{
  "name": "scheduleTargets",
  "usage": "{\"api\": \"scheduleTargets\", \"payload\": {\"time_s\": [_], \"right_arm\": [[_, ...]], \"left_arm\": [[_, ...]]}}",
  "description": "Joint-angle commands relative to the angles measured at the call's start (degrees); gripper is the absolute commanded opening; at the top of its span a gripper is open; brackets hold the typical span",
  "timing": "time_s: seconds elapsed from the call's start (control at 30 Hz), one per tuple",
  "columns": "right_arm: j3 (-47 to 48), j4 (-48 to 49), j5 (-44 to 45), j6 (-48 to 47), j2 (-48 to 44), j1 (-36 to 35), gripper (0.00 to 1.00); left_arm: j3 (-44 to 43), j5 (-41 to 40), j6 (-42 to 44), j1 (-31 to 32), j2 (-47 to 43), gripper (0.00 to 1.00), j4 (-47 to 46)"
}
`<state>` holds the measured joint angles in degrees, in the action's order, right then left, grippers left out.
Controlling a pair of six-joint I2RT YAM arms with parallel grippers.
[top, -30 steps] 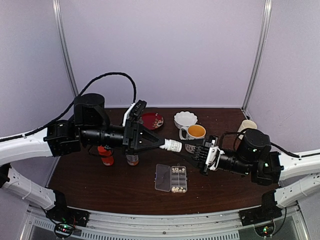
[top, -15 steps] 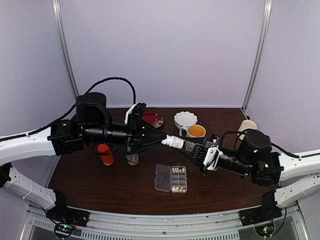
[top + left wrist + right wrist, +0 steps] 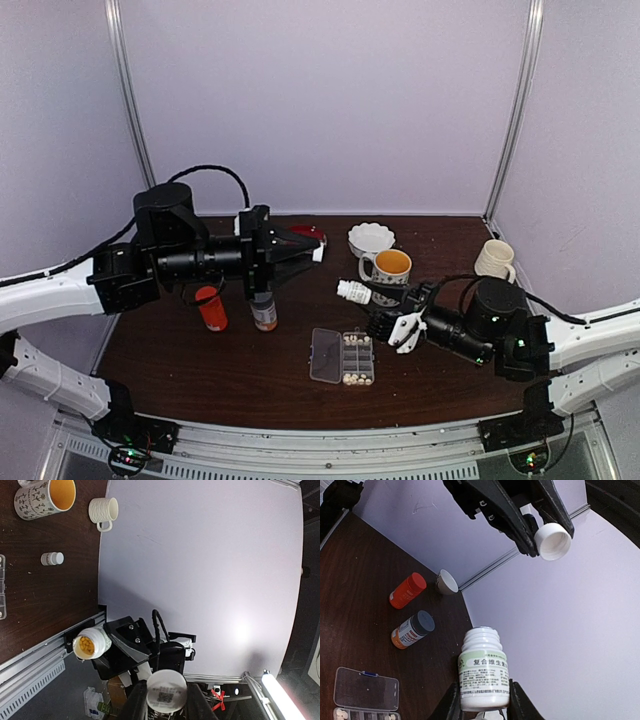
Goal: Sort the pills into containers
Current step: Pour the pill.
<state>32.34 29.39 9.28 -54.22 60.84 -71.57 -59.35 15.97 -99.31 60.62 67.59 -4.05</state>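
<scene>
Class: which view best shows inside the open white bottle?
Left wrist: it looks straight into the white bottle, showing yellowish pills. Right wrist shows only its labelled side; top external shows it tiny, side-on.

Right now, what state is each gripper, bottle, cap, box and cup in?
left gripper: shut on white cap.
right gripper: shut on white bottle.
white bottle: uncapped, yellow pills inside.
small white bottle: capped, standing.
orange bottle: capped, upright.
grey-capped bottle: capped, upright.
pill box: lid open, pale pills in some cells.
patterned mug: upright.
cream cup: upright.
</scene>
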Motion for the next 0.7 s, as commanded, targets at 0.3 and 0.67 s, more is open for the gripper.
{"api": "scheduleTargets", "payload": {"time_s": [0.3,0.67], "right_arm": [[-7.0,5.6,-5.5,30.3,-5.9,1.8,0.03],[-12.5,-0.4,-5.0,48.8,-8.7,2.0,0.02]], "left_arm": [[-7.1,-15.0,40.3,-5.7,-8.1,0.0,29.3],[-1.5,-22.2,54.1,-6.4,-12.0,0.0,30.4]]}}
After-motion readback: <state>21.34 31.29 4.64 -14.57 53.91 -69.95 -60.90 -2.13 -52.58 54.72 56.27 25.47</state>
